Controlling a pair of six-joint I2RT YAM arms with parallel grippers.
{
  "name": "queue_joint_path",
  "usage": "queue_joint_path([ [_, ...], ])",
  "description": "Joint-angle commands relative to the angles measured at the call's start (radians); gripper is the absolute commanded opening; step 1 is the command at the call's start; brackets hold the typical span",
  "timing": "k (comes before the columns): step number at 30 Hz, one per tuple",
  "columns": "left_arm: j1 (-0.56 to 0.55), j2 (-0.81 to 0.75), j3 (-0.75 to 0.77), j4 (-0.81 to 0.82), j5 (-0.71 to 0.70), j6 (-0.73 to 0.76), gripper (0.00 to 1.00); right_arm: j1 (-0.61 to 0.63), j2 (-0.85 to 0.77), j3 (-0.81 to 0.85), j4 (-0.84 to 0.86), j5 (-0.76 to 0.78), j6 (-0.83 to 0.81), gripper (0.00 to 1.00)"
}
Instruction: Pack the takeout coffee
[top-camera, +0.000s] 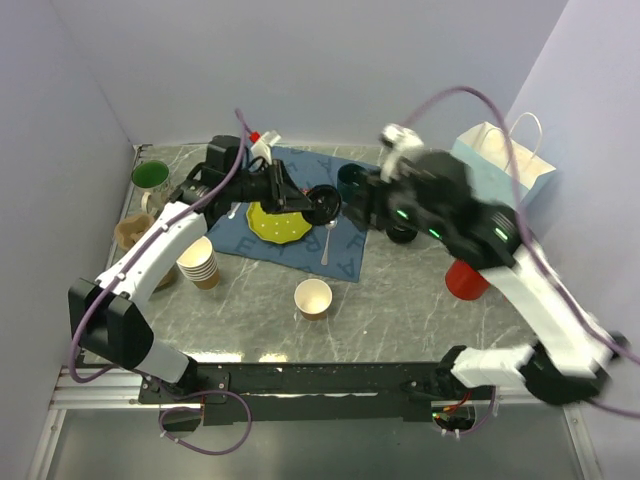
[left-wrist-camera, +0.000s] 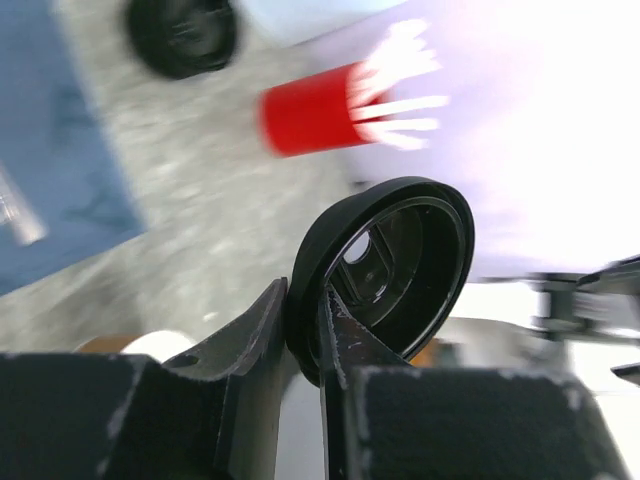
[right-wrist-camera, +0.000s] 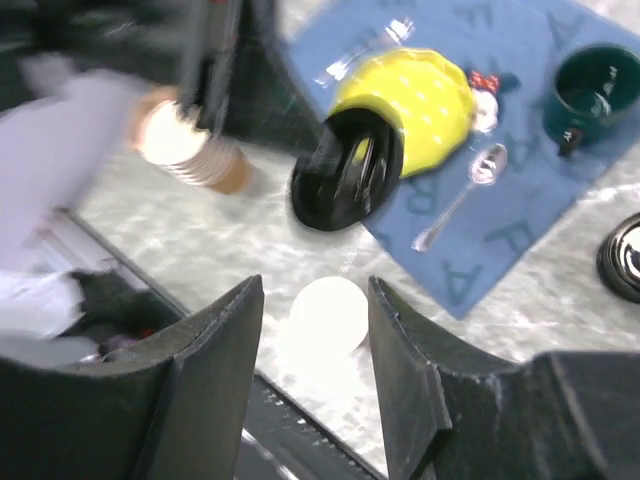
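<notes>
The takeout coffee's round black plastic lid (top-camera: 325, 205) (left-wrist-camera: 400, 270) (right-wrist-camera: 348, 170) hangs above the blue mat, held on edge. My left gripper (top-camera: 312, 203) (left-wrist-camera: 305, 300) is shut on its rim. A single small brown paper cup (top-camera: 313, 297) (right-wrist-camera: 327, 315) stands lidless on the marble in front of the mat. My right gripper (top-camera: 362, 208) (right-wrist-camera: 315, 300) is open just right of the lid, with nothing between its fingers. In the right wrist view the cup shows far below, through the gap.
A blue mat (top-camera: 345, 260) carries a yellow plate (top-camera: 278, 224), a spoon (top-camera: 328, 243) and a dark green mug (top-camera: 352, 180). A stack of tan cups (top-camera: 198, 262) stands left, a red cup (top-camera: 465, 280) right, a white paper bag (top-camera: 505, 165) at the back right.
</notes>
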Motion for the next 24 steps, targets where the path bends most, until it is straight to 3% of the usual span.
queue_joint_path([
  [1, 0.027, -0.046, -0.064, 0.52, 0.312, -0.372, 0.21, -0.005, -0.286, -0.251, 0.46, -0.064, 0.033, 0.54],
  [3, 0.021, -0.044, -0.144, 0.71, 0.363, -0.595, 0.21, -0.012, -0.384, -0.35, 0.516, -0.062, 0.052, 0.55],
  [4, 0.019, -0.043, -0.163, 0.88, 0.366, -0.657, 0.22, -0.019, -0.4, -0.365, 0.531, -0.032, 0.041, 0.55],
  [5, 0.019, -0.043, -0.185, 0.941, 0.366, -0.713, 0.22, -0.019, -0.413, -0.383, 0.532, -0.033, 0.027, 0.55],
  [10, 0.017, -0.004, -0.19, 1.349, 0.327, -1.087, 0.25, -0.026, -0.413, -0.405, 0.553, -0.125, -0.056, 0.55],
  [11, 0.016, 0.003, -0.187, 1.504, 0.318, -1.145, 0.25, -0.029, -0.426, -0.413, 0.6, -0.166, -0.06, 0.55],
  [14, 0.005, 0.034, -0.16, 1.695, 0.281, -1.355, 0.26, -0.032, -0.435, -0.417, 0.671, -0.159, -0.06, 0.53],
  [18, -0.013, 0.042, -0.152, 1.791, 0.246, -1.431, 0.27, -0.043, -0.378, -0.375, 0.68, -0.175, -0.068, 0.52],
  [20, -0.024, 0.037, -0.152, 1.803, 0.255, -1.425, 0.28, -0.055, -0.317, -0.307, 0.653, -0.177, -0.001, 0.5],
  [24, -0.029, 0.029, -0.155, 1.848, 0.275, -1.411, 0.29, -0.14, -0.23, -0.221, 0.631, -0.38, 0.231, 0.5],
])
